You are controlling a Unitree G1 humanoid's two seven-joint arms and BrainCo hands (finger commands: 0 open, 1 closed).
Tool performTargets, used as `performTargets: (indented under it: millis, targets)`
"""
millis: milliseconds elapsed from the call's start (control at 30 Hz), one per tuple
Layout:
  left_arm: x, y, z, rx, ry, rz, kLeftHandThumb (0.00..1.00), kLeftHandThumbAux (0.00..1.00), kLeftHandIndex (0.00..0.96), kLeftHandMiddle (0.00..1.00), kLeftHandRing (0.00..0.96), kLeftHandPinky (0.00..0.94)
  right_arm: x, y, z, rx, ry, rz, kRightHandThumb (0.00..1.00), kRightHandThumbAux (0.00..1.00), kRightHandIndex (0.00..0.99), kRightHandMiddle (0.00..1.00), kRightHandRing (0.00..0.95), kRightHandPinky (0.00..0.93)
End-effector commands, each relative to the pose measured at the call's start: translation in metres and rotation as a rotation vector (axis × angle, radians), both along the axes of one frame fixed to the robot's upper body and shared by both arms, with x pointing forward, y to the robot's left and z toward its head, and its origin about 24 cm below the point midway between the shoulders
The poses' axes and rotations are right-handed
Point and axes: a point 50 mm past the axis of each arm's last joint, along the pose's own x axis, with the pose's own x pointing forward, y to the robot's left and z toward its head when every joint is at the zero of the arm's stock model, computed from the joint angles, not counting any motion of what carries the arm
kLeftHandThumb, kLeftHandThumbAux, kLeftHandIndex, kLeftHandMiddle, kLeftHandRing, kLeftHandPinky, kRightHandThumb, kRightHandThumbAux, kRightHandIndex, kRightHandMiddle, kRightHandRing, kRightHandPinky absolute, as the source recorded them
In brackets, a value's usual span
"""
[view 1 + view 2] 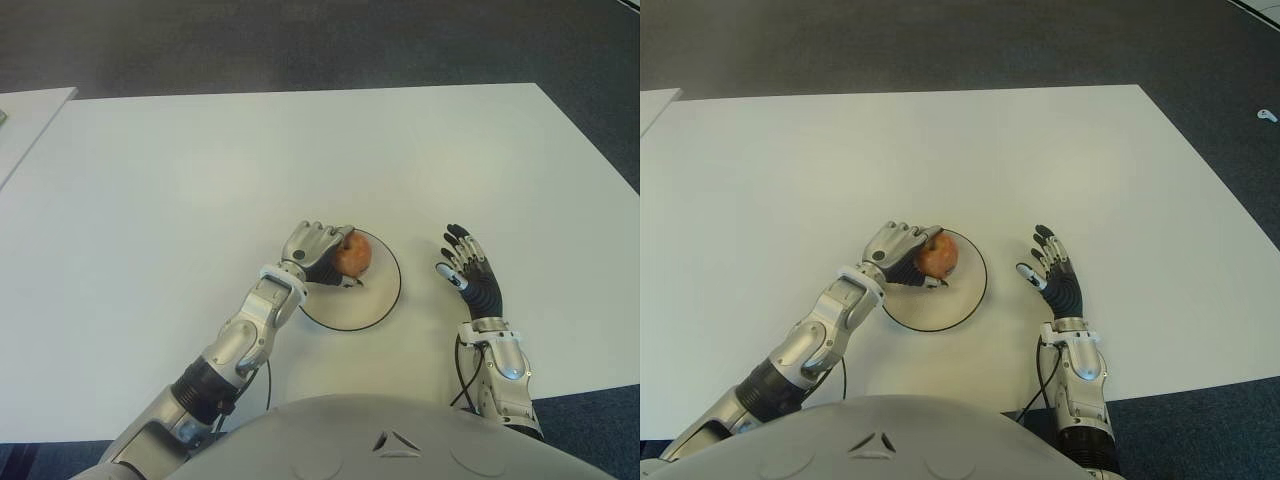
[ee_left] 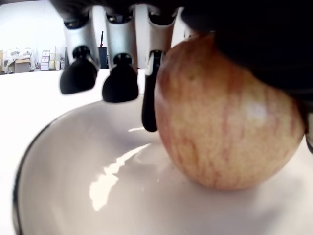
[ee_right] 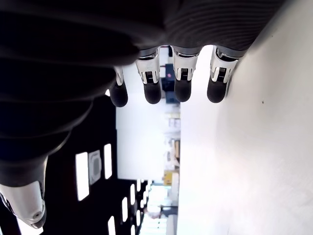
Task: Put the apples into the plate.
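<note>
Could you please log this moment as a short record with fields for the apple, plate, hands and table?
apple: one, sitting in the plate, left hand around it
plate: white with dark rim, on the table in front of the robot
left hand: over the plate's left part, fingers curled on the apple
right hand: right of the plate, fingers spread, holding nothing
table: white

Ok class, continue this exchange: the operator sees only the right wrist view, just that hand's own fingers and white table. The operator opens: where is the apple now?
Observer: The apple is over the plate, grasped by the left hand.
Operator: Is it touching the plate?
Observer: The left wrist view shows its underside apparently resting on the plate's white surface.
Operator: Where is my hand relative to that plate?
Observer: The right hand shows beside the plate, on its right, fingers spread and holding nothing.
</note>
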Motion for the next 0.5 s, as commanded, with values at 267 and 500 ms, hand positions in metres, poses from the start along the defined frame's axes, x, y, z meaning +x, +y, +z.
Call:
performTargets:
  millis: [267, 500]
  targets:
    - [-0.007, 0.005, 0.004, -0.091, -0.04, 0.003, 0.422, 0.455, 0.339, 0.471, 0.456, 0.451, -0.019, 0.012, -0.035, 0.074, 0.206, -0.009, 0.193, 0.6, 0.115, 0.072, 0.025, 0.045]
    - [-0.014, 0.006, 0.005, -0.099, -0.067, 0.02, 0.239, 0.269, 0.052, 0.051, 0.047, 0.052, -0.019, 0.014, -0.035, 0.078, 0.209, -0.005, 0.206, 0.602, 0.132, 0.076, 0.029, 0.061]
